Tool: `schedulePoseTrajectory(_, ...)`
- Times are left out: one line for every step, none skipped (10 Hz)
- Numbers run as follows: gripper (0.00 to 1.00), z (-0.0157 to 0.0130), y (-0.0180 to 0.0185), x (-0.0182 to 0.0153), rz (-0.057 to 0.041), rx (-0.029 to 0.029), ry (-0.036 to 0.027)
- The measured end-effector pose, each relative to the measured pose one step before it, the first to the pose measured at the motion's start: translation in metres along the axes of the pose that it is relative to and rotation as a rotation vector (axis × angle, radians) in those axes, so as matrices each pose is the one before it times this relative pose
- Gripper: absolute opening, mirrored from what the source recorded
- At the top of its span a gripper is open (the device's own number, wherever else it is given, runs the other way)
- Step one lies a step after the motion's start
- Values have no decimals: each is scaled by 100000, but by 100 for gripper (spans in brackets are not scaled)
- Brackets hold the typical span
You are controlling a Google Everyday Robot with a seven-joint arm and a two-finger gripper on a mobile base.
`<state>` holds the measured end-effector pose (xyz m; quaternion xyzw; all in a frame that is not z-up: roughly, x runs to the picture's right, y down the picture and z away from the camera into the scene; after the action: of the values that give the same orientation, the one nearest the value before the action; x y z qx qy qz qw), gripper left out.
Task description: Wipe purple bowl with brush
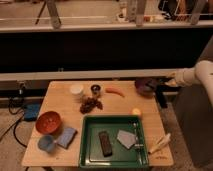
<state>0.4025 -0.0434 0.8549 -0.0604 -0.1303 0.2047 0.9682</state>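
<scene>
Single high camera, facing table (59, 96), tilted down, mid-range; pincer (161, 86) at far-right edge.

table: a light wooden table (60, 95) with a rectangular top stands in the middle of the room, its long side parallel to the back wall.
floor: grey speckled floor (15, 140) shows to the left of and in front of the table.
back wall: a wide dark panel (100, 50) runs across behind the table.
rails: a pale lower rail (75, 76) crosses just behind the table's far edge; a pale upper rail (100, 27) tops the panel.
struts: slanted metal struts (52, 12) stand beyond the upper rail.
cables: black cables (12, 107) lie on the floor at the left beside a blue box (31, 111).
light: dim, warm.
gripper: the gripper (162, 84) is at the table's far right edge.
</scene>
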Motion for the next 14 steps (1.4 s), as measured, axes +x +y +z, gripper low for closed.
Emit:
schedulePoseTrajectory(0,283,-337,91,115,-295,298)
schedulePoseTrajectory(0,708,-589,-229,-608,-728,359)
schedulePoseTrajectory(0,738,-621,-519,-691,-648,96)
schedulePoseTrajectory(0,578,-323,-561,-520,-618,-296)
schedulePoseTrajectory(0,629,-243,-391,-440,-940,-286)
schedulePoseTrajectory(0,344,-35,-122,-54,-749,-498)
schedulePoseTrajectory(0,665,261,-509,-129,-2222,-2458)
schedulePoseTrajectory(0,515,389,-311,-34,-2151,-1793)
schedulePoseTrajectory(0,378,665,-107,91,-2364,-1385)
schedulePoseTrajectory(0,168,538,81,66,-1546,-701)
schedulePoseTrajectory(0,116,971,56,-114,-1934,-895)
schedulePoseTrajectory(0,-190,1116,54,-514,-1658,-659)
schedulePoseTrajectory(0,-276,628,15,-744,-575,106)
schedulePoseTrajectory(0,-413,622,-221,-1198,-167,25)
